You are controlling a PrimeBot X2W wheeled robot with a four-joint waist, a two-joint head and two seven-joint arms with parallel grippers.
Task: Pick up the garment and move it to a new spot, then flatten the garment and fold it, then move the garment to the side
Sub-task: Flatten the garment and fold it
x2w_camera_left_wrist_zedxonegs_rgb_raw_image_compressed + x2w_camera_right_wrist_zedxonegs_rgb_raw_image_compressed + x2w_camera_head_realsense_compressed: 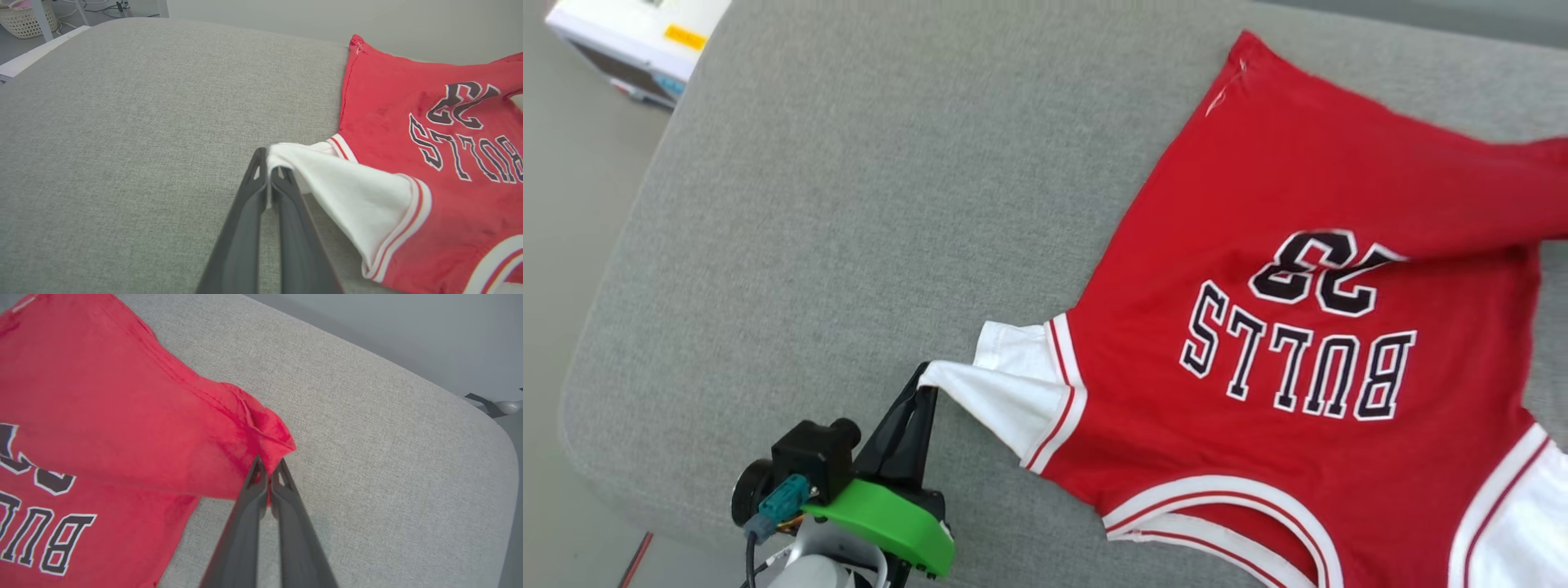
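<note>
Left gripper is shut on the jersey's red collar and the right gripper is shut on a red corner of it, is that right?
No. The left gripper is shut on the white sleeve of the jersey, not its red collar, as the left wrist view shows. The right gripper is shut on a red corner of it.

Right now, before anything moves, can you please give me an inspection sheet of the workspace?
Surface: grey padded top, flat.
Job's things: jersey, print side up, partly spread.
Clutter: nothing seen.
Tools: left tool shut on the white sleeve; right tool shut on a red corner.
Cables: dark cable at the left wrist.
Surroundings: white box and basket beyond the top.
</note>
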